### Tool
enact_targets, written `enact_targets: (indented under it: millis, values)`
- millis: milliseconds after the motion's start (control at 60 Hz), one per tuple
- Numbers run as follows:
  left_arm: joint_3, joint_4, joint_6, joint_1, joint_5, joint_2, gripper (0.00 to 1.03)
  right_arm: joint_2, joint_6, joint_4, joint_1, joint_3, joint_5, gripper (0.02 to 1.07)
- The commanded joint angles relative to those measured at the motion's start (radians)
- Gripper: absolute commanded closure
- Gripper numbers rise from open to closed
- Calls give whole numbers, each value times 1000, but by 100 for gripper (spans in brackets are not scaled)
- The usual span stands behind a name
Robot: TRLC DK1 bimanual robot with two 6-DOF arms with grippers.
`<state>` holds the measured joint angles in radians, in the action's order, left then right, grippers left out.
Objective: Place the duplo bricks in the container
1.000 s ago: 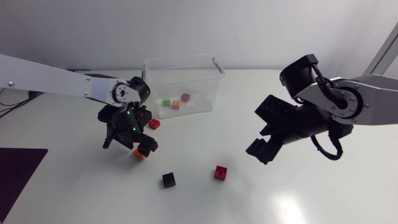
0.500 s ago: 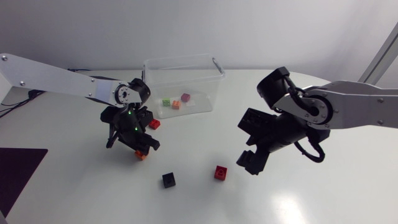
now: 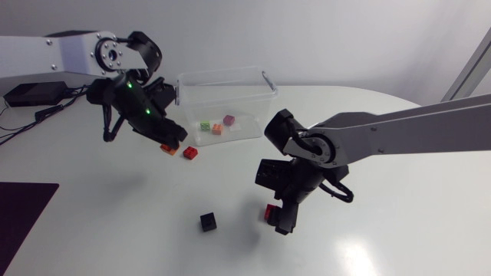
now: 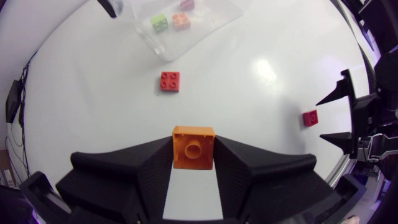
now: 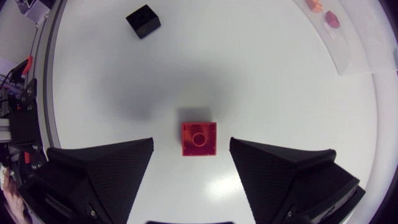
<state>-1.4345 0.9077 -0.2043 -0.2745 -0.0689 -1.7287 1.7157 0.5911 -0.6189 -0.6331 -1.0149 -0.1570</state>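
Head view: your left arm has the orange brick up off the surface, just short of the container (set to go over the rim, I'd guess). Right arm is down over the red brick, with the black brick near it.
Left wrist: both jaws pinch the orange brick. A second red brick lies ahead, beside the container.
Right wrist: jaws spread, red brick centred between them and untouched, so lined up for closing.
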Motion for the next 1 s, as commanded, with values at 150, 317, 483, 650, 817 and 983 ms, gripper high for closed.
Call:
enact_targets:
  millis: [150, 317, 483, 650, 817, 983]
  values:
    - [-152, 30, -14, 20, -49, 23, 75, 116, 46, -22, 7, -57, -3, 25]
    - [-245, 11, 6, 20, -77, -5, 75, 153, 61, -16, 10, -67, -3, 43]
    - [-308, -64, 40, 17, -85, -51, 75, 180, 64, -30, 12, -85, -21, 81]
    - [-369, -142, 92, 14, -94, -129, 75, 148, 52, -85, 39, -134, -22, 86]
    - [-426, -231, 143, 1, -95, -198, 75, 104, 38, -125, 56, -185, -49, 87]
    - [-546, -250, 172, -28, -97, -289, 74, 50, 26, -150, 75, -223, -87, 87]
